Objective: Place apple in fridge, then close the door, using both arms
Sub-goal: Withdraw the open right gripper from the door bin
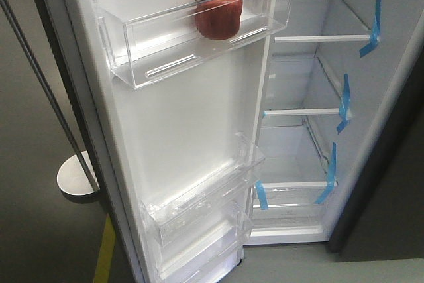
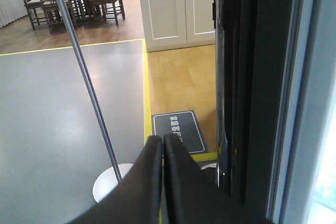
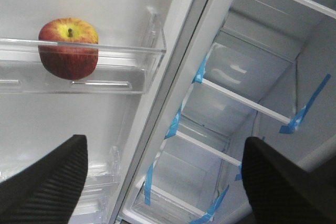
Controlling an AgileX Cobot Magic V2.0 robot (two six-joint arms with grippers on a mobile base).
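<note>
— One half of the job looks done. The fridge [image 1: 301, 77] stands open with bare shelves, and the door [image 1: 192, 130] is swung wide. A pole [image 2: 84, 82] on a round base stands on the floor near the door's outer side.

— And the apple?

— The apple [image 1: 218, 10] sits stem up in the door's top bin [image 1: 152, 51], free of both grippers.

— So shutting the door is what remains. What could spoil it?

— A hard swing. The bin's front wall comes only partway up the apple, so a slam might roll it along the bin or toss it out.

— And the arms?

— The right gripper [image 3: 165, 142] is spread wide and empty, facing the seam between door and cabinet. If it is there when the door swings, the door could trap it.

— The left?

— The left gripper [image 2: 161, 145] has its fingers pressed together on nothing, just beside the door's dark outer edge. A wide sweep on that side might clip the pole, and a glancing push could slide off the edge and leave the door ajar.
</note>
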